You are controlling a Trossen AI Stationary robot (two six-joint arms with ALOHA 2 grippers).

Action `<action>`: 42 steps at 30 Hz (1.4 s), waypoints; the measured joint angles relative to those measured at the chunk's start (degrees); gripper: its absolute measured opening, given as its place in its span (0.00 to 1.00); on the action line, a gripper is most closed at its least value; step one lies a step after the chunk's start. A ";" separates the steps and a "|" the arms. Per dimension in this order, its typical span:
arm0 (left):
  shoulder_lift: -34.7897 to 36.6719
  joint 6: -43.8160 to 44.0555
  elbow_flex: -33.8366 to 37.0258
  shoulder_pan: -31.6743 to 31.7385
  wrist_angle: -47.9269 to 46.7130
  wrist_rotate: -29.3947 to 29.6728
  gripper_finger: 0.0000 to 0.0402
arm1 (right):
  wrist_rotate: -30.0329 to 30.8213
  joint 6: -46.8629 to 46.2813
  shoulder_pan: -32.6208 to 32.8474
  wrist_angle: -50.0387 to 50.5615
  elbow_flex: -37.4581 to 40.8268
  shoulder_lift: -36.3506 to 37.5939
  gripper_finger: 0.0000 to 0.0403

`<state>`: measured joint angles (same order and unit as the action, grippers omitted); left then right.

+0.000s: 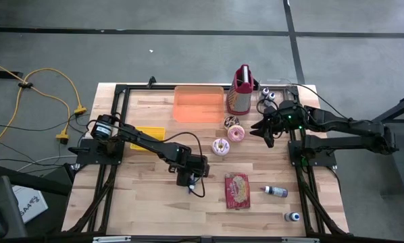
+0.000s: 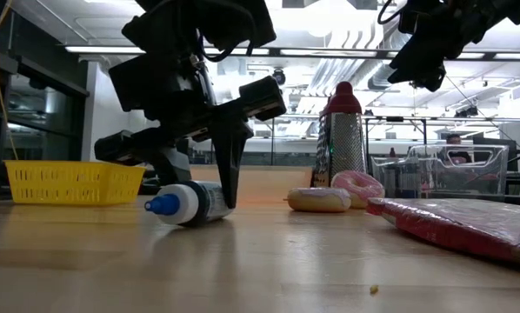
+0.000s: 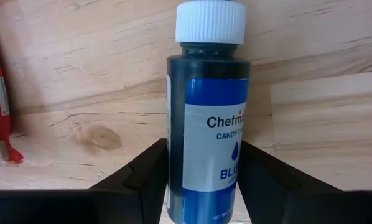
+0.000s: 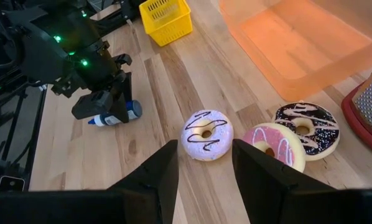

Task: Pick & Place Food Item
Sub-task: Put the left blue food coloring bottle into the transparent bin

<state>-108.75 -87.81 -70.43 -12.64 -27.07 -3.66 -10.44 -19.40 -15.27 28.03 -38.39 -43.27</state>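
A small dark bottle [image 3: 208, 124] with a white cap and a blue label lies on its side on the wooden table [image 1: 148, 202], left of centre. My left gripper [image 3: 206, 149] stands over it, shut on it; in the low view the bottle [image 2: 186, 204] points its cap to the picture's left. Three doughnuts lie mid-table: a white one [image 4: 206, 134], a pink one [image 4: 274, 144] and a chocolate one [image 4: 305, 127]. My right gripper [image 4: 203, 168] hangs open above the table's right side, short of the doughnuts, with nothing between its fingers. My left gripper pinches the bottle's body at the label [image 3: 201, 162], below the cap, one finger [image 3: 148, 168] on each long side. The fingers slant down from above and lie across the bottle. The bottle rests on its side on the table [image 2: 190, 222].
An orange tray [image 1: 198, 104] and a red-topped grater [image 1: 241, 91] stand at the far edge, a yellow basket [image 1: 148, 133] at the left. A red packet [image 1: 237, 190] and two small bottles [image 1: 275, 192] [image 1: 293, 217] lie near the front right.
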 joint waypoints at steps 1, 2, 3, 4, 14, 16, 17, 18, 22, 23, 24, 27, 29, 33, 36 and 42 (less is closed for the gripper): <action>0.00 0.01 0.00 0.00 0.10 0.00 0.40 | -0.01 0.00 0.00 0.00 0.00 0.00 0.34; -0.02 0.00 0.00 0.00 0.16 0.00 0.40 | -0.01 -0.01 0.00 0.00 0.00 0.00 0.34; -0.02 0.00 0.00 0.00 0.15 0.00 0.39 | -0.02 -0.01 0.00 0.00 0.00 0.00 0.34; -0.02 0.00 0.00 0.00 0.15 0.00 0.39 | -0.02 0.00 0.00 0.00 0.00 0.00 0.34; -0.02 -0.02 0.00 0.00 0.09 0.02 0.38 | -0.02 0.00 0.02 0.00 0.00 0.00 0.34; -0.02 -0.03 0.00 0.00 0.07 0.02 0.38 | -0.02 0.00 0.00 0.00 0.00 0.00 0.34; -0.02 -0.16 0.00 0.00 0.07 0.02 0.38 | 0.00 -0.01 0.02 0.00 0.00 0.00 0.34; -0.02 -0.45 0.00 0.00 0.05 0.00 0.38 | 0.00 0.00 0.00 0.00 0.00 0.00 0.34; -0.02 -0.63 0.00 0.02 0.04 0.02 0.38 | 0.00 -0.02 0.00 0.00 0.00 0.00 0.34; -0.02 -0.62 0.00 0.02 0.02 0.01 0.38 | 0.00 -0.02 0.00 0.00 0.00 0.00 0.34; -0.02 -0.63 0.00 0.02 0.02 0.02 0.38 | 0.00 0.00 0.02 0.00 0.00 0.00 0.34; -0.02 -0.63 0.00 0.02 0.00 0.02 0.38 | 0.00 0.00 0.00 0.00 0.00 0.00 0.34; -0.02 -0.63 0.00 0.02 -0.02 0.02 0.38 | -0.01 0.00 0.00 0.00 0.00 0.00 0.34; -0.02 -0.65 0.00 0.02 -0.04 0.02 0.38 | 0.00 -0.02 0.00 0.00 0.00 0.00 0.34; -0.02 -0.66 0.00 0.03 -0.04 0.02 0.38 | -0.02 0.00 0.00 0.00 0.00 0.00 0.34; -0.02 -0.66 0.00 0.04 -0.07 0.04 0.38 | 0.00 0.00 0.00 0.00 0.00 0.00 0.34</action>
<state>-108.77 -88.47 -70.43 -12.60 -27.14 -3.62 -10.44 -19.40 -15.27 28.03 -38.39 -43.27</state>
